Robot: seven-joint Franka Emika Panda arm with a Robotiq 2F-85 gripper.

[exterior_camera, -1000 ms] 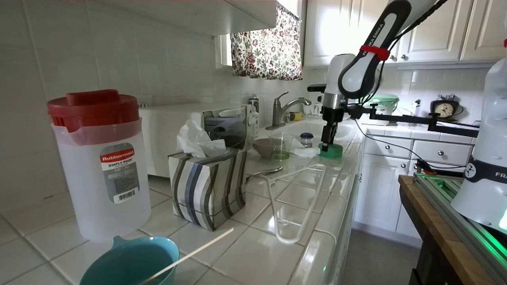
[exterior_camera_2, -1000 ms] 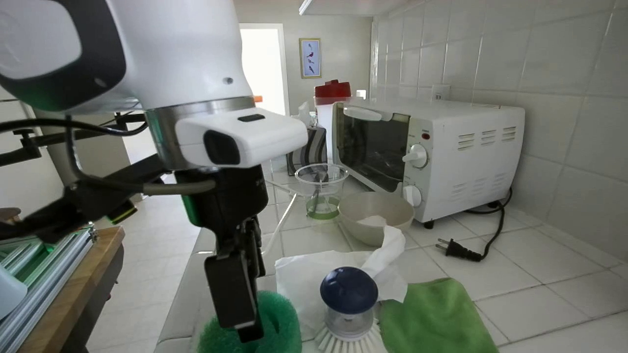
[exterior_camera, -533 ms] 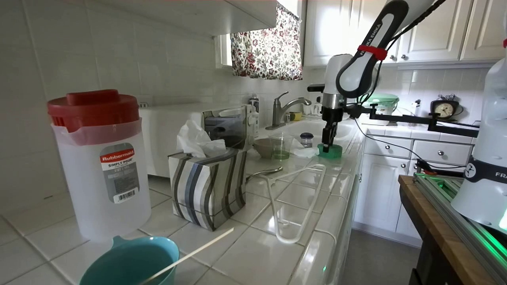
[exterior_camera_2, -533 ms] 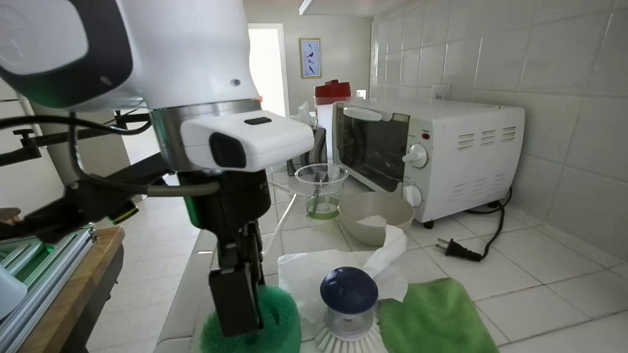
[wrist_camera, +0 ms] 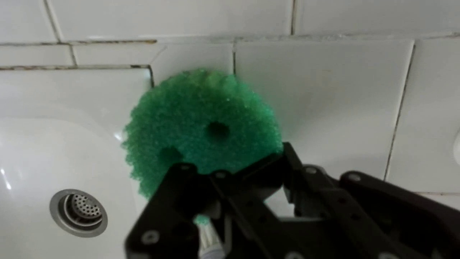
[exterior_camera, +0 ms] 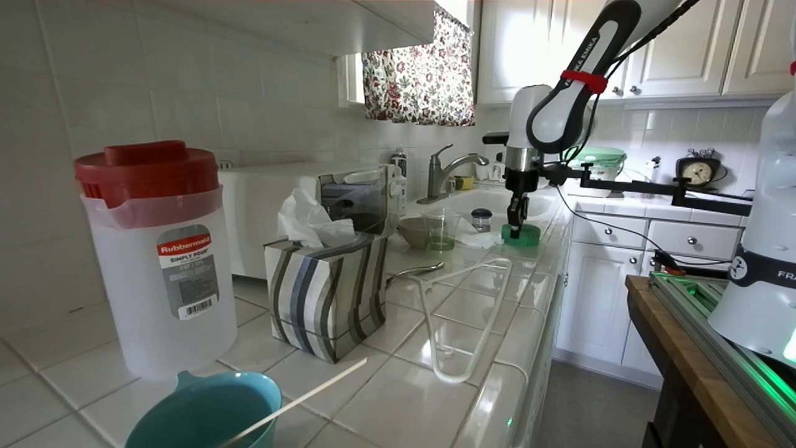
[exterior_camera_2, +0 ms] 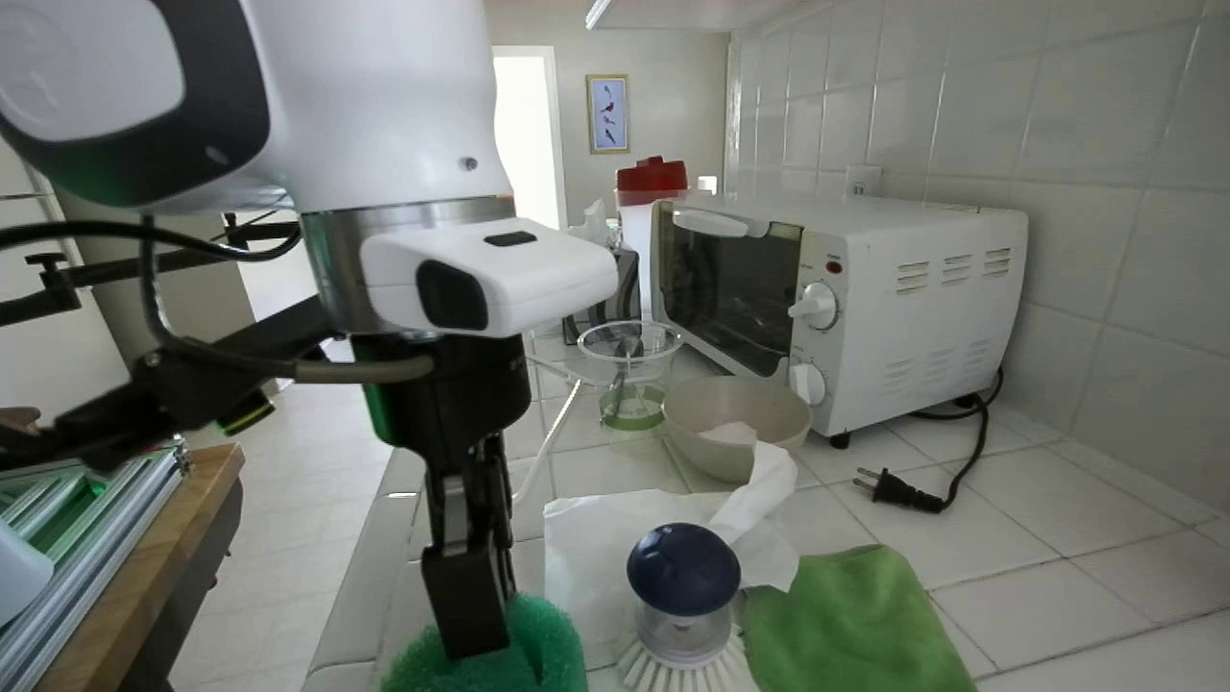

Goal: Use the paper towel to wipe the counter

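Note:
The round green sponge [wrist_camera: 201, 115] lies flat on the white-tiled counter [wrist_camera: 323, 104] at the corner of the sink in the wrist view. At its edge my gripper [wrist_camera: 283, 154] is shut, its fingertips meeting; whether a bit of sponge is pinched, I cannot tell. In both exterior views the fingers point down onto the sponge [exterior_camera: 525, 235]. The white paper towel [exterior_camera_2: 601, 538] lies crumpled on the counter beside the sponge, partly behind the brush, apart from my gripper [exterior_camera_2: 488, 630]. The wrist view does not show the towel.
A blue-topped brush [exterior_camera_2: 683, 569] stands beside the sponge, with a green cloth [exterior_camera_2: 855, 625] next to it. Farther along are a bowl [exterior_camera_2: 706, 452], a clear cup [exterior_camera_2: 625, 360], a toaster oven [exterior_camera_2: 913, 308] and a white wire frame [exterior_camera: 457, 375]. The sink [wrist_camera: 43, 144] adjoins.
My gripper has gone from open to shut at the sponge, while the arm moved only slightly. The sponge has shifted a little away from the paper towel. The paper towel looks unmoved.

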